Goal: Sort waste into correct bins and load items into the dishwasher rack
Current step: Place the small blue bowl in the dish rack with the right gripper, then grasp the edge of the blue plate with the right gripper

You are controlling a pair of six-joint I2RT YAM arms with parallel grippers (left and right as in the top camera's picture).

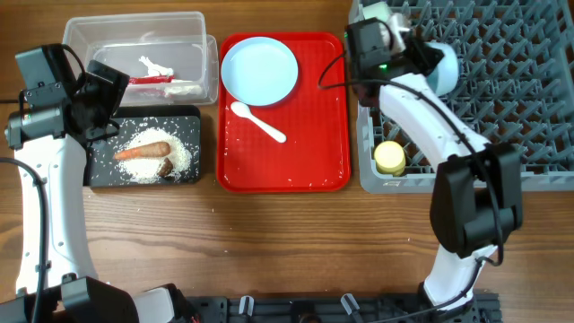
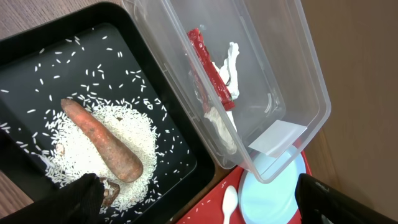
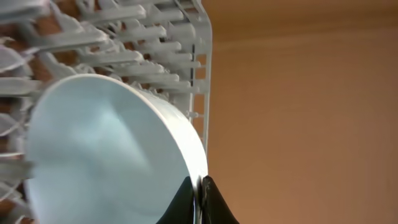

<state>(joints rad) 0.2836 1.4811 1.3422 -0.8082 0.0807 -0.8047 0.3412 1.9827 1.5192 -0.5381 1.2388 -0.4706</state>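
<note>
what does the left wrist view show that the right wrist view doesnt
Only the left wrist view: the black tray with the carrot piece and rice, the clear tub holding the red wrapper, plus the plate and spoon. Only the right wrist view: the grey rack and a pale bowl, its rim pinched by the right gripper. Both: brown tabletop; no shared objects.
</note>
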